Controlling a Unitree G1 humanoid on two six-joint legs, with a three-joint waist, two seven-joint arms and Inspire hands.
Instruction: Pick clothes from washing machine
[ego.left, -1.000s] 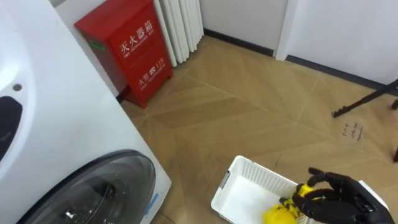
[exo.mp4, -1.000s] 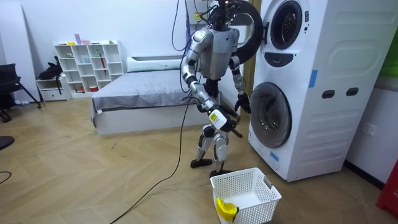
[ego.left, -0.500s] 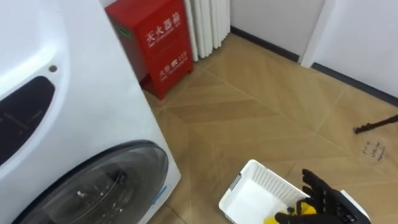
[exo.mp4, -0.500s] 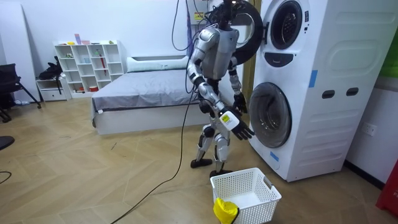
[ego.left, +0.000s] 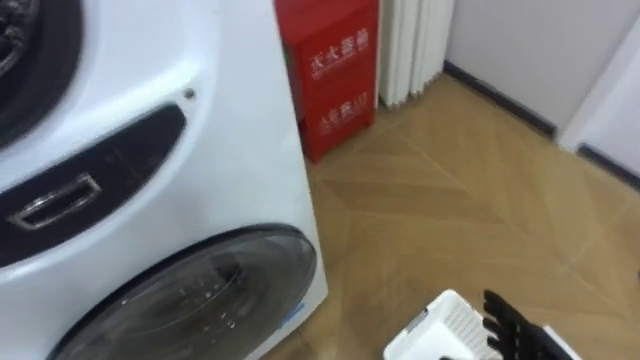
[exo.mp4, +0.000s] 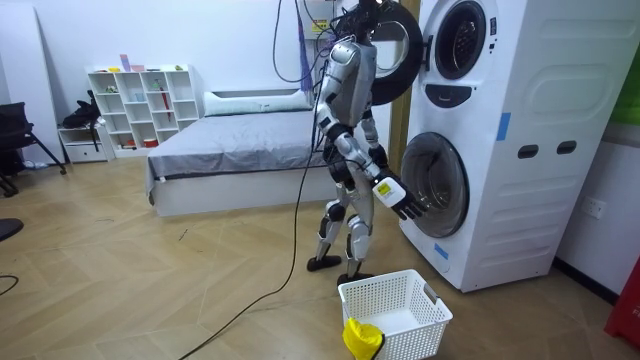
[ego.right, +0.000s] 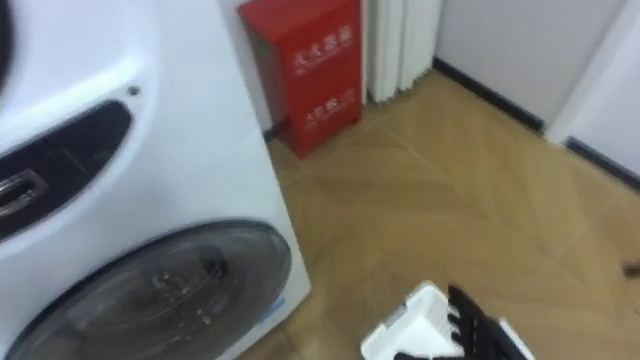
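Clothes in sight come down to one yellow garment (exo.mp4: 362, 337), which lies in a corner of the white basket (exo.mp4: 400, 295) on the floor beside the robot's feet. Whether more wait inside the washing machine (exo.mp4: 520, 150) I cannot tell, since the upper drum opening (exo.mp4: 462, 40) is dark. That upper drum has its round door (exo.mp4: 398, 55) swung open beside the robot's head, while the lower door (exo.mp4: 435, 185) is shut. The robot stands upright facing the machine, and its right robot hand (exo.mp4: 400, 197) is held out forward with fingers straight and spread, holding nothing. The hand hangs well above the basket and just before the shut lower door. From that hand the open drum lies high above and a little further in. In the eye views the drum's dark edge (ego.left: 15, 40) sits at the top left, and the robot hand shows at the bottom right over the basket's rim. Judging from this, the reach must go up and leftward past the drawer panel (ego.left: 60, 200) into the opening.
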